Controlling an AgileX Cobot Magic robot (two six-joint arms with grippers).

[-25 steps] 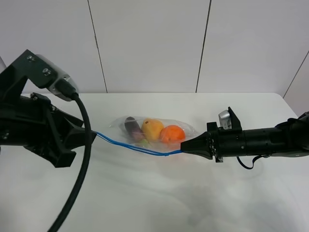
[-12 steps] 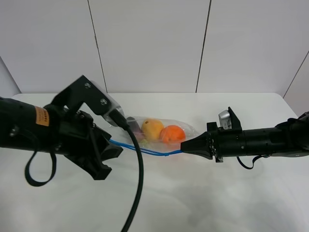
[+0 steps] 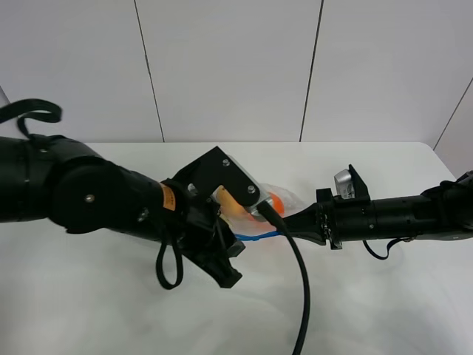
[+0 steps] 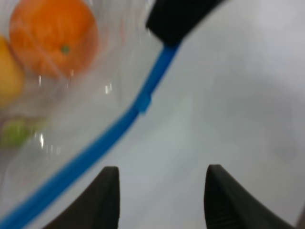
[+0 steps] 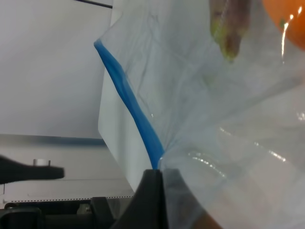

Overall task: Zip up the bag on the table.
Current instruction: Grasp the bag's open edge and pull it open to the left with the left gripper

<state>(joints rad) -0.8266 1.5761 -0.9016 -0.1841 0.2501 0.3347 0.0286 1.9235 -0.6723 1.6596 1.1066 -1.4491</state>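
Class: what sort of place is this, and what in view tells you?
Probably a robotics lab test bench: two black jointed robot arms reach over a plain white matte tabletop, with bare white wall panels behind.

We log: bag, clear, orange and yellow fruit inside | blue zip strip, end at right tool | left tool spread above white surface.

Bright, even light; the white counter shows only faint soft shadows. The left wrist view is blurred throughout; the right is sharper, with small glints on the bag.
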